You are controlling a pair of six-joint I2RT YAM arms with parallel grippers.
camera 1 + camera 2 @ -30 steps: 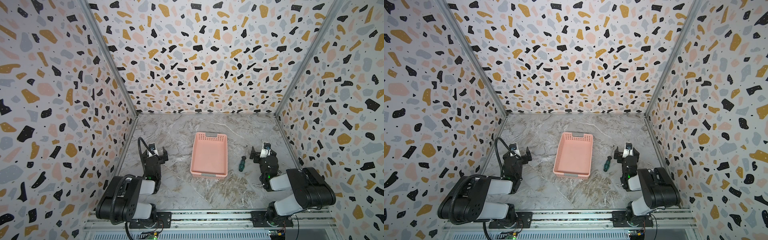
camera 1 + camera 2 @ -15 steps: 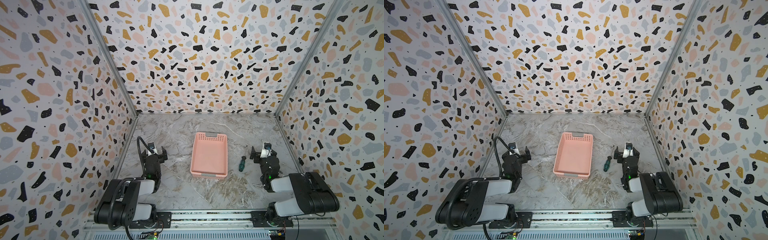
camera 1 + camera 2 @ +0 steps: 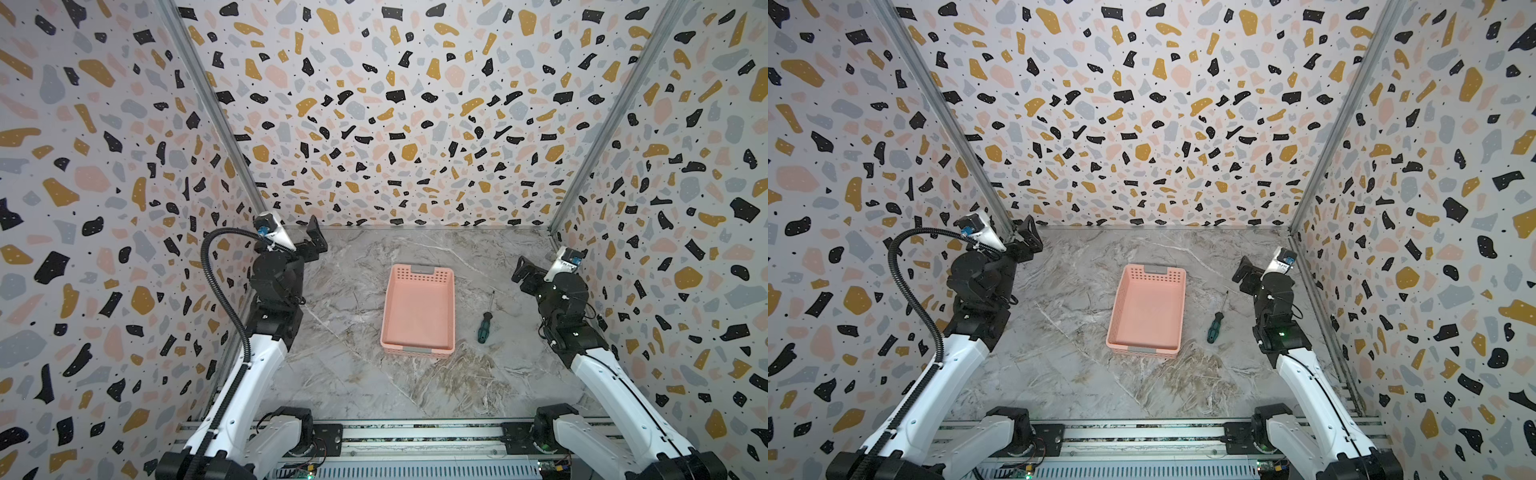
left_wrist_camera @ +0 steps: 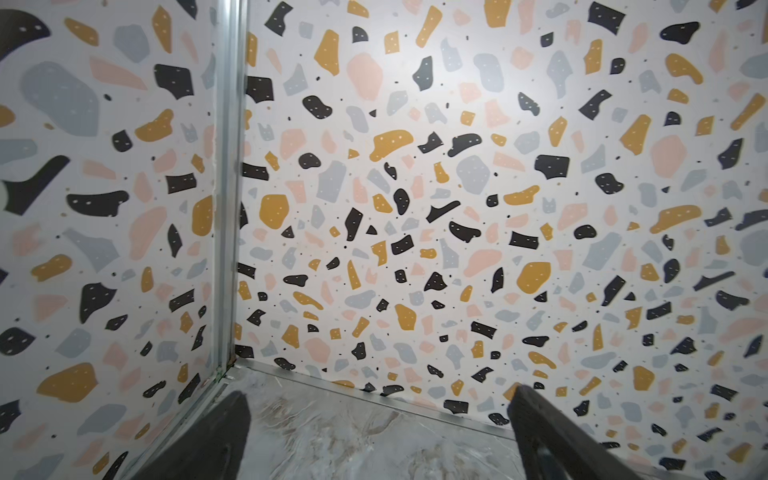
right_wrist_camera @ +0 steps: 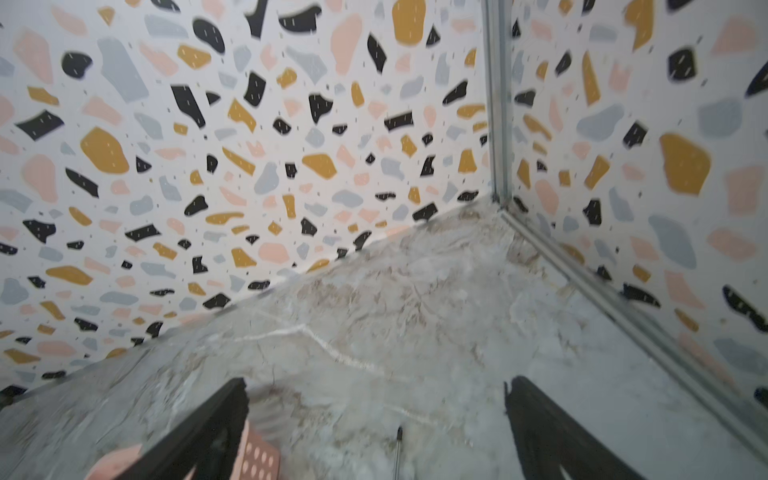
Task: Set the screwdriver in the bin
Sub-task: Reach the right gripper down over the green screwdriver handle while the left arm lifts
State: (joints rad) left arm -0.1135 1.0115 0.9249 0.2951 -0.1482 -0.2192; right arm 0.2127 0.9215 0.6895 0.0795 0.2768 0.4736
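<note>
In both top views the screwdriver [image 3: 484, 323] lies flat on the marble tabletop [image 3: 353, 374], just right of the pink bin [image 3: 417, 307] and apart from it. Its long axis runs near-to-far, handle toward the robot. The right gripper [image 3: 524, 271] hovers beyond its tip, much nearer than the left gripper [image 3: 313, 240].

The left wrist view shows the jaws apart and empty, facing the patterned wall [image 4: 415, 166].

The right wrist view shows the jaws spread wide and empty, with the screwdriver's tip between them.

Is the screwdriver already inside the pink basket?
No, the screwdriver lies on the table just right of the bin, which has nothing in it.
</note>
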